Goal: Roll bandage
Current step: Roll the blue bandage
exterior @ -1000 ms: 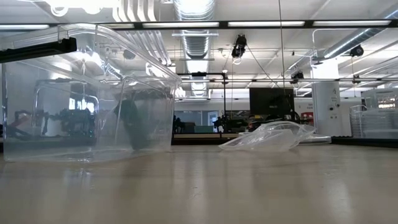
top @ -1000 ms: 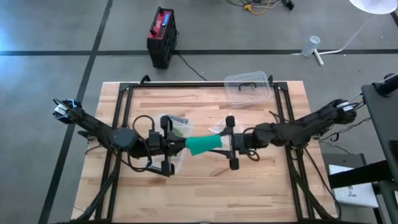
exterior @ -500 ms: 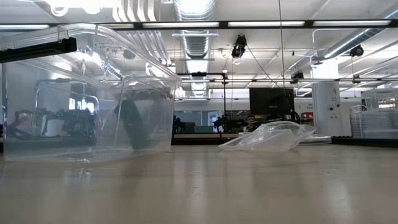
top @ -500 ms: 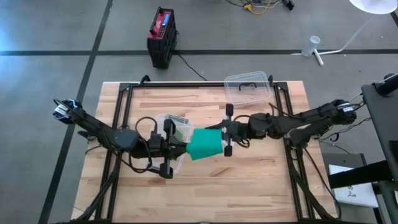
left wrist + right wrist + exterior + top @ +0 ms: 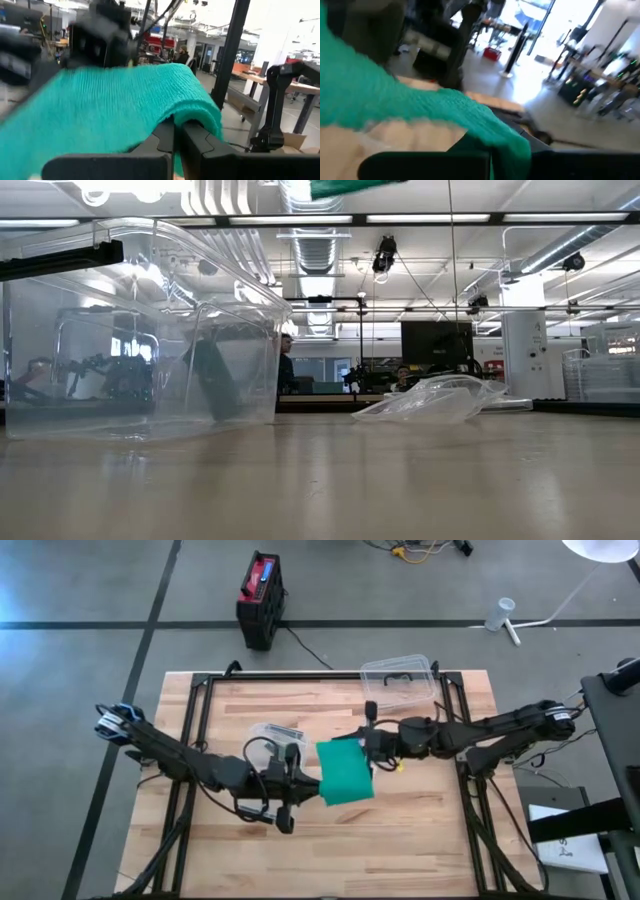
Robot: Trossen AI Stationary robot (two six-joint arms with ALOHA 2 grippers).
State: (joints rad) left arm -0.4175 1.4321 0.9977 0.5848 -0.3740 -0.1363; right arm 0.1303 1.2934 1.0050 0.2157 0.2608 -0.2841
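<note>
L gripper (image 5: 303, 786) jaws pressed together, pinching knit teal bandage (image 5: 345, 771); R gripper (image 5: 371, 743) pinches its opposite edge, both above table (image 5: 420, 830) centre. Cloth ribbed, soft, its edge curled in a loop at the L fingers. Low view: clear plastic tub (image 5: 140, 330), crumpled clear bag (image 5: 432, 400).

I'm in a robotics lab: exposed ceiling ducts (image 5: 318, 240), strip lights (image 5: 400, 219), other arm rigs on benches (image 5: 110, 375), a person (image 5: 286, 365) behind, concrete floor (image 5: 80, 585) around the wooden table (image 5: 420, 840).
</note>
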